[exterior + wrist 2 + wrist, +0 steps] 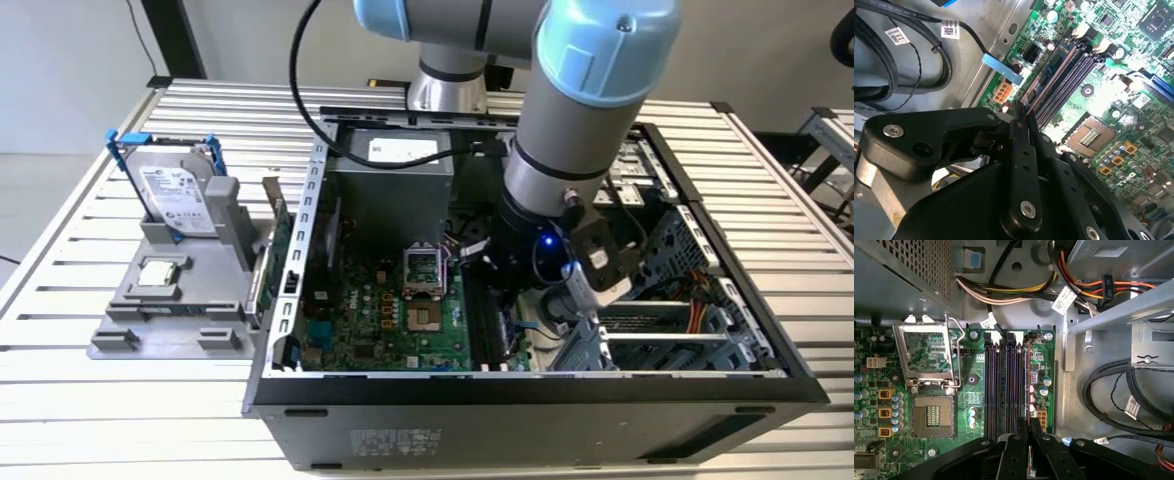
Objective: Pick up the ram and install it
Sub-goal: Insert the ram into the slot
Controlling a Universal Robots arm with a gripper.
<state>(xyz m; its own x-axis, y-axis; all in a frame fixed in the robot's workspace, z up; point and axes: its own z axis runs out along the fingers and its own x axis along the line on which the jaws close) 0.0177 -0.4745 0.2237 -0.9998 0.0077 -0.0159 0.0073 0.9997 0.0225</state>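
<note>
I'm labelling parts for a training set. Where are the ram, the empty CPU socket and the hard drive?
ram (1027,390): first wrist view, its thin edge, seen edge-on.
CPU socket (933,415): first wrist view, its pin field.
hard drive (178,190): exterior view, its labelled face.

Surface (80,400): ribbed metal slats, matt silver.
Computer case (534,430): dark painted sheet metal outside, bare dull-grey metal inside.
Motherboard (969,400): glossy green board. Memory slots (991,390) are smooth black plastic. Socket frame (929,352) is bright polished metal.
Ram (1054,66): dark blue board, faint sheen.
Jaws: matt black, with bright metal screw heads.
Arm (574,140): brushed silver metal tube, glossy light-blue plastic caps.
Cables (884,65): smooth black rubbery sheath, white paper tags.
Hard drive (180,195): silver metal, paper label, blue plastic bracket (134,141).
Stand (174,320): matt grey plastic.
CPU chip (160,271): satin silver metal lid.
</note>
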